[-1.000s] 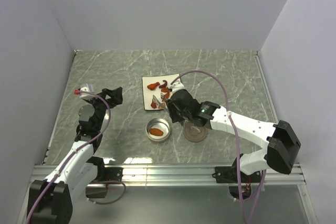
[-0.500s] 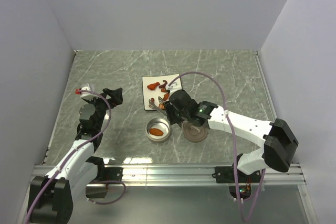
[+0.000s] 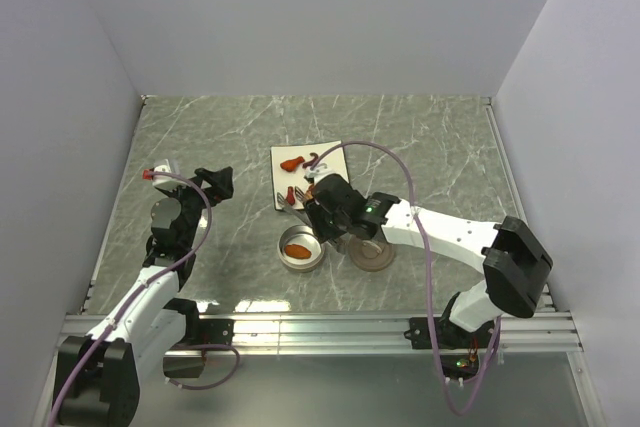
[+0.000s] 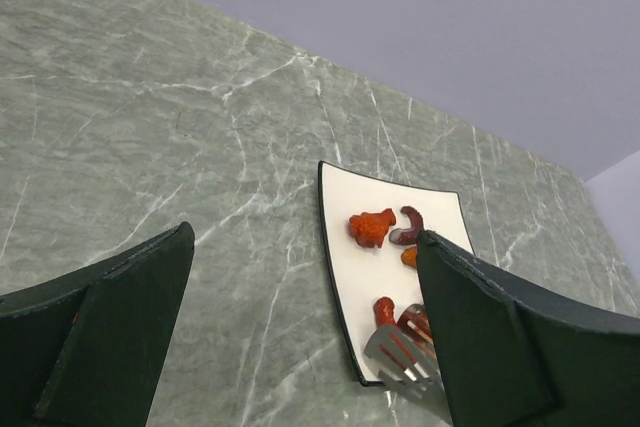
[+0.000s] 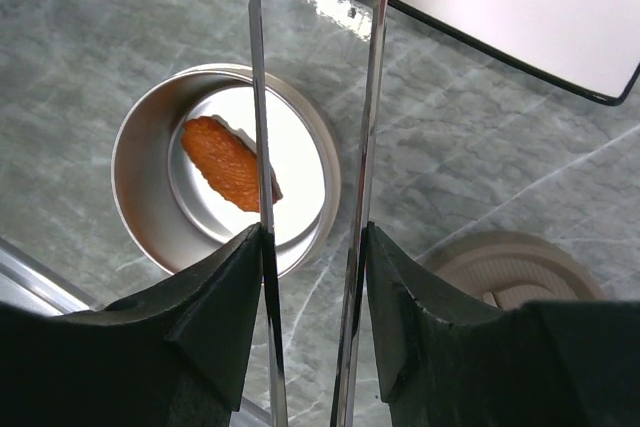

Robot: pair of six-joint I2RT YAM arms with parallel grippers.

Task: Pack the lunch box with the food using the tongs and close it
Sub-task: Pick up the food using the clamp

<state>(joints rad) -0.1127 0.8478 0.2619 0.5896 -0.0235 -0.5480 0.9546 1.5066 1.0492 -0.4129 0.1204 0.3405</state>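
Observation:
The lunch box is a round silver tin near the table's front, with one orange piece of food lying in it. Its brown lid lies flat to its right. More food sits on the white plate. My right gripper is shut on the tongs, one finger pressing each arm, above the gap between tin and lid. The slotted tong tips hang over red-brown pieces at the plate's near-left corner. My left gripper stands open and empty, far to the left.
The plate's near edge lies just beyond the tin. The lid sits close under my right wrist. A metal rail runs along the table's front edge, and grey walls close in the left, back and right sides.
My right arm has swung left with the tongs, so the tips moved towards the plate's near-left corner and the gripper now sits closer to the tin. The left arm barely moved.

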